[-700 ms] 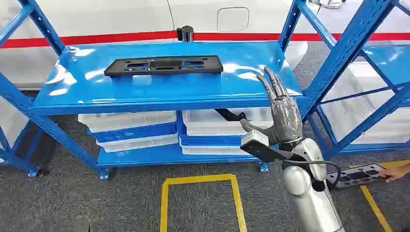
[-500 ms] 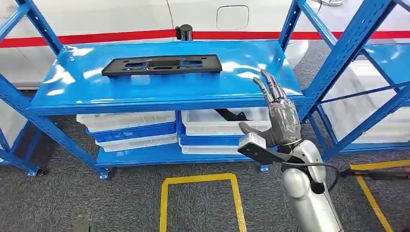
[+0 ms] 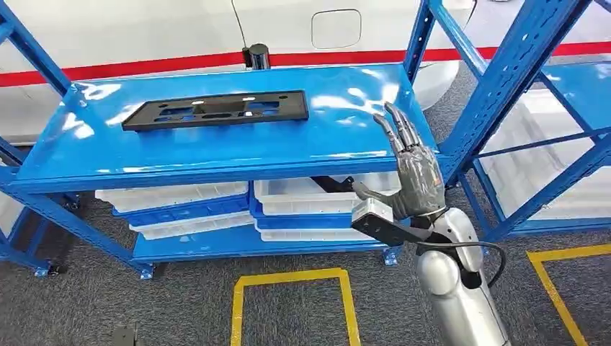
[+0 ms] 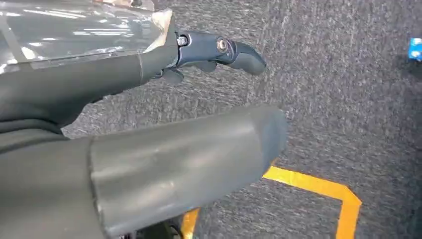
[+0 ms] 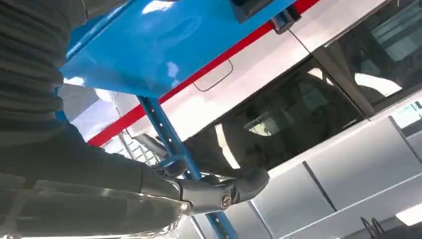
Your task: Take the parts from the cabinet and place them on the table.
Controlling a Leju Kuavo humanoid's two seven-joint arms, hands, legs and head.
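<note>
Your right hand [image 3: 416,173] hangs empty, fingers spread, at the blue shelf's [image 3: 346,144] front edge. The black plate [image 3: 216,109] lies flat mid-shelf, well apart. It looks rigid, light plastic; grip a long edge. Your left hand [image 4: 149,164] holds nothing.

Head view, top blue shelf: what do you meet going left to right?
Black flat part → bare blue shelf top → raised right robot hand → blue rack upright.
</note>
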